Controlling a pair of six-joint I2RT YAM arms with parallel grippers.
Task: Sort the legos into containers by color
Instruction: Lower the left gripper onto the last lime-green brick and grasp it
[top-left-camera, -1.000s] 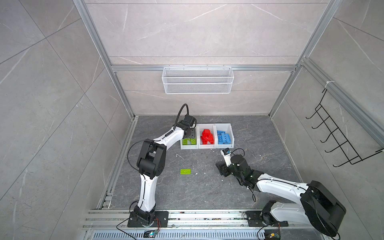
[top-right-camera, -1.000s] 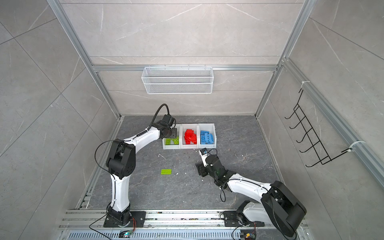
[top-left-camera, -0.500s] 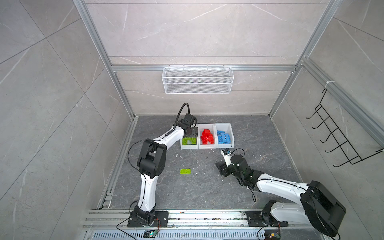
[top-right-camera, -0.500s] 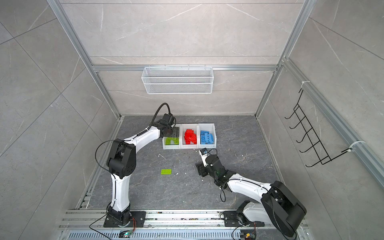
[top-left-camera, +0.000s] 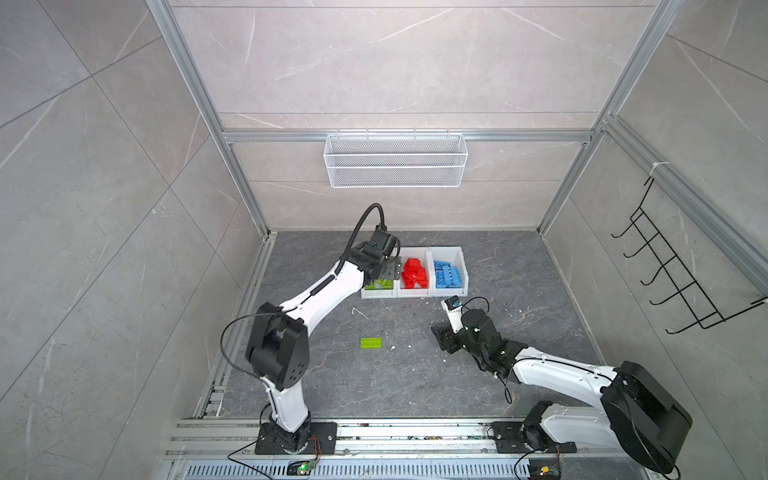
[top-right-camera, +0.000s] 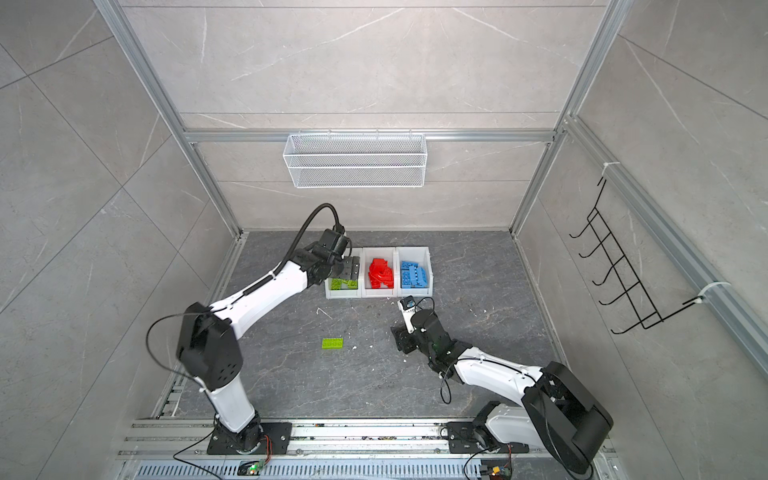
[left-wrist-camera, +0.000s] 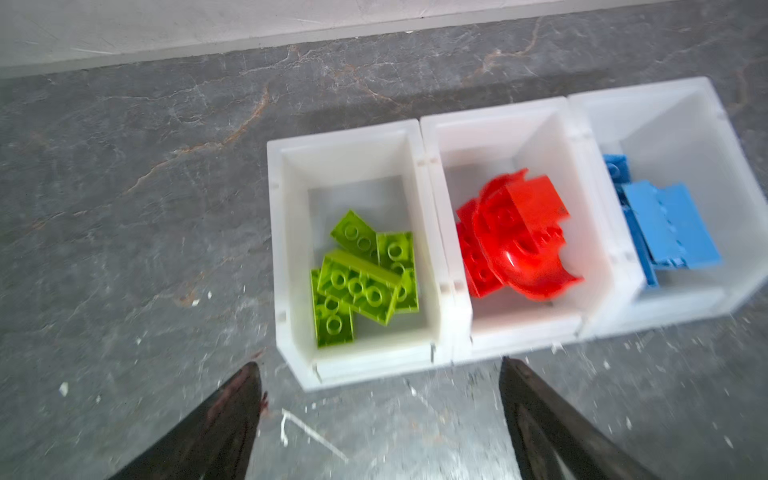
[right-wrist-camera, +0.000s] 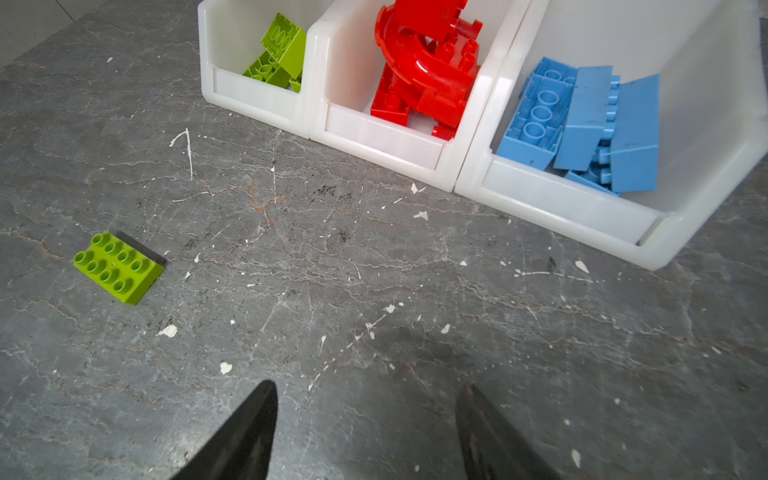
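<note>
Both top views: lime brick (top-left-camera: 371, 344) studs-up, long axis along row of containers (top-left-camera: 414, 294); left claw (top-left-camera: 390, 272), right claw (top-left-camera: 442, 338) released.

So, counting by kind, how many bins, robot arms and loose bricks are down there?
White bins: 3
Robot arms: 2, the left arm and the right arm
Lime green brick loose on the floor: 1
Total: 6
</note>
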